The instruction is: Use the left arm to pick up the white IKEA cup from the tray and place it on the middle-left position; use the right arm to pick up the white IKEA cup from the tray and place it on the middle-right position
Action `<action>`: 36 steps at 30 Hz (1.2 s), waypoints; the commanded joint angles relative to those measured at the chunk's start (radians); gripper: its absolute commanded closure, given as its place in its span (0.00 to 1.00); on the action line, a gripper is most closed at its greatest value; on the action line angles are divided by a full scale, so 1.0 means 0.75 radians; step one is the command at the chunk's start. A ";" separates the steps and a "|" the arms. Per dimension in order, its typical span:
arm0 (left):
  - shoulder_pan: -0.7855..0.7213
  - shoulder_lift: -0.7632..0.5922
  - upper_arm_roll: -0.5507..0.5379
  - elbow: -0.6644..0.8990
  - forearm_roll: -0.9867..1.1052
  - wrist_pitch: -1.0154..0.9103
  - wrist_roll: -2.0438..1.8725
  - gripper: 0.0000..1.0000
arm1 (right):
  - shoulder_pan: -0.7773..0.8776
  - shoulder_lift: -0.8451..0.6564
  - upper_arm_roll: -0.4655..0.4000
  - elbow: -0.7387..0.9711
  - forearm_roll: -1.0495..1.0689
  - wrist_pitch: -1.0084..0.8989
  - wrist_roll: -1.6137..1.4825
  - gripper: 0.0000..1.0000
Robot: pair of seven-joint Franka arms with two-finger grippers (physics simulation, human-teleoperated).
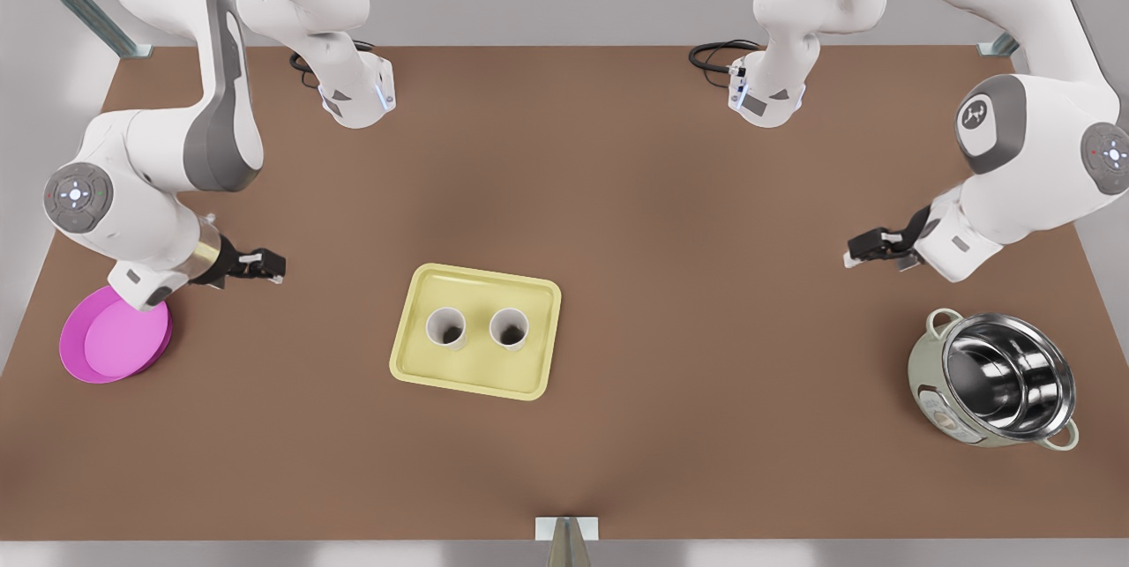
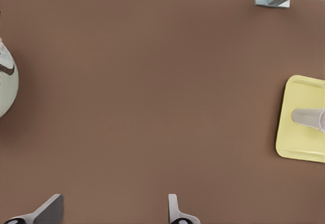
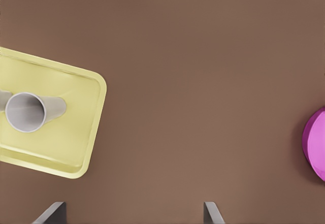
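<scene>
Left end effector (image 1: 851,251), right end effector (image 1: 275,267) widely flank tray (image 1: 476,375).

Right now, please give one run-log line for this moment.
left gripper open, near pot | right gripper open, near magenta dish | two white cups upright on tray

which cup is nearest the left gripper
The cup toward the front view's right on the tray; the left gripper hovers on that side, the other cup farther.
</scene>
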 commanded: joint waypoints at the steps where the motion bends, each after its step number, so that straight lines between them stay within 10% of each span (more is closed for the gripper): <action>1: -0.003 -0.003 -0.002 0.000 -0.002 0.133 -0.012 0.00 | 0.000 -0.001 -0.001 0.001 0.001 0.095 -0.023 0.00; 10: -0.756 0.386 -0.018 0.200 0.333 0.323 -1.032 0.00 | 0.176 0.312 0.038 0.005 0.062 0.367 0.134 0.00; 30: -0.897 1.251 -0.043 1.053 0.352 0.812 -1.290 0.00 | 0.338 0.617 0.079 -0.061 0.138 0.690 0.200 0.00; 33: -0.915 1.284 -0.038 1.053 0.397 0.843 -1.288 0.00 | 0.338 0.617 0.079 -0.061 0.138 0.690 0.198 0.48; 36: -0.913 1.284 -0.036 1.049 0.448 0.812 -1.257 0.00 | 0.344 0.611 0.079 -0.091 0.138 0.676 0.198 0.59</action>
